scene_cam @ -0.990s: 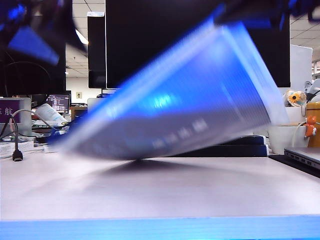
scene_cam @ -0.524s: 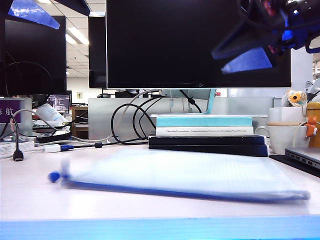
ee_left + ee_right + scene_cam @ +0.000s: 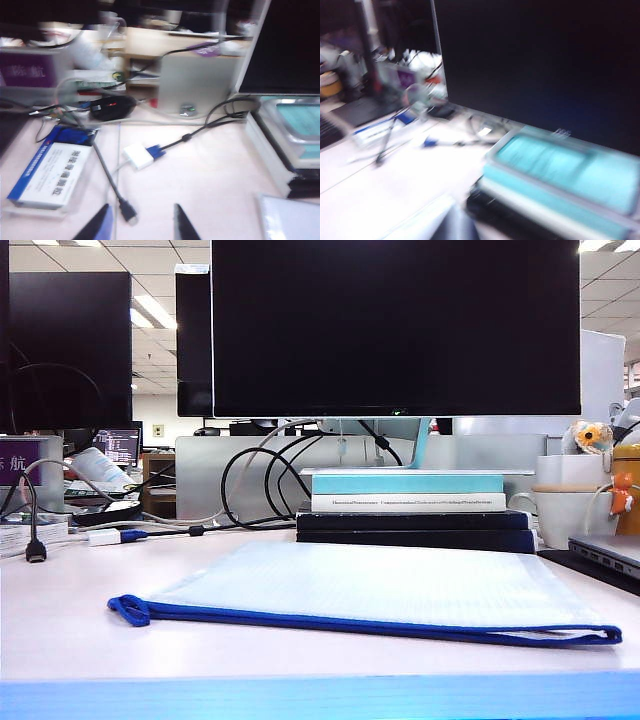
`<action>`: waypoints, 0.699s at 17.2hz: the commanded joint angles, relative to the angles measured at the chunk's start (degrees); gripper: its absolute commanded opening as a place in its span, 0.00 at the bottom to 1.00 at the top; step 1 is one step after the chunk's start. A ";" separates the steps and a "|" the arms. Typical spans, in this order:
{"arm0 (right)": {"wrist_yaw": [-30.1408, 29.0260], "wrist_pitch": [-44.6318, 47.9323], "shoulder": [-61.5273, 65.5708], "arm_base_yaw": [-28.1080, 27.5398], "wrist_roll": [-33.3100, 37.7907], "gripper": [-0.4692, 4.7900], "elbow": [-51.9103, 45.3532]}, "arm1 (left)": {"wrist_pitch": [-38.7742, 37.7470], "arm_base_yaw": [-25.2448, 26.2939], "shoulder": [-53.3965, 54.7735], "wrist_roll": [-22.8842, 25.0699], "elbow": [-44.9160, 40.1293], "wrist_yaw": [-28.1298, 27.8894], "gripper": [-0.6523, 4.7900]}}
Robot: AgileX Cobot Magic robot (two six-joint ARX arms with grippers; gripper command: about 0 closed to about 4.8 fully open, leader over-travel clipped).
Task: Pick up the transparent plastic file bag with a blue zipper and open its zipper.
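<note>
Print on the book spines (image 3: 415, 503) is too small to read; bag (image 3: 370, 585) lies flat on my pale table (image 3: 60, 625) (office behind). Left gripper (image 3: 141, 223) empty, fingers apart; right gripper (image 3: 454, 227) shut.

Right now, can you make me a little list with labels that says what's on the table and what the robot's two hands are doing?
file bag: lying flat on the table, nobody holding it
zipper: blue strip along the bag's front edge, looks closed
behind the bag: stack of books under a big dark monitor
left gripper: fingers apart, holding nothing, up above the cables
right gripper: shut, holding nothing, near the books
</note>
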 commanded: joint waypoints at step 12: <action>29.77 23.15 -33.05 2.78 10.60 0.08 -37.46 | 7.10 -5.27 -37.11 -1.27 -24.20 -13.31 0.21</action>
